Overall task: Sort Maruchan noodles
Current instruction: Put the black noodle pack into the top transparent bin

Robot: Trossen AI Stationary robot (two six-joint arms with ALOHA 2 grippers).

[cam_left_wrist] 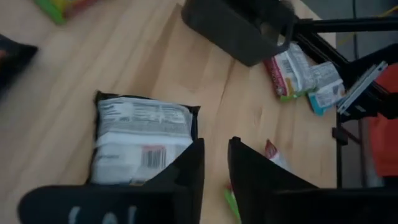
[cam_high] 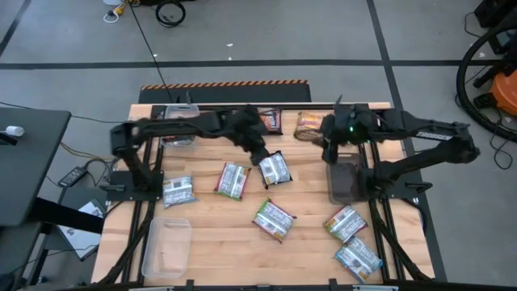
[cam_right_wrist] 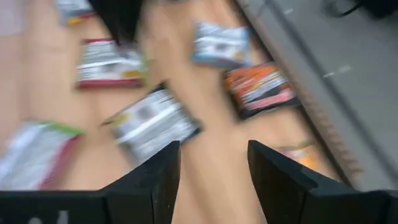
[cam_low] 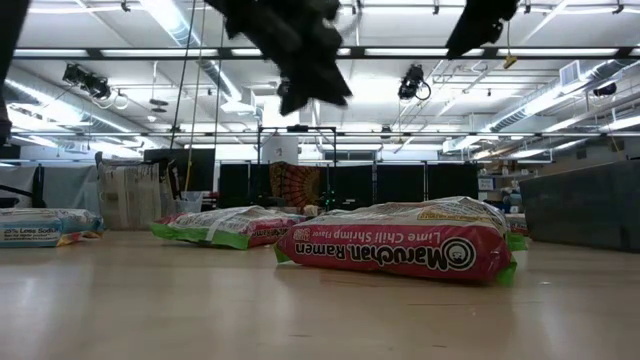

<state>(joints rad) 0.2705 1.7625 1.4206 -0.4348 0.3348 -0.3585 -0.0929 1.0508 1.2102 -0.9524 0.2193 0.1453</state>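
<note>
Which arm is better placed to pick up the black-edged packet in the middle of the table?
Left. In the high view the left gripper hangs right beside that black-edged packet, and its wrist view shows the packet just past its fingers. The right gripper is farther off, beside the dark bin.

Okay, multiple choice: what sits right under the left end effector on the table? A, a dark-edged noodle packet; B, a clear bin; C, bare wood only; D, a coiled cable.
A: in the high view the left end effector hangs beside a dark-edged noodle packet, and the left wrist view shows that packet just past its fingers.
</note>
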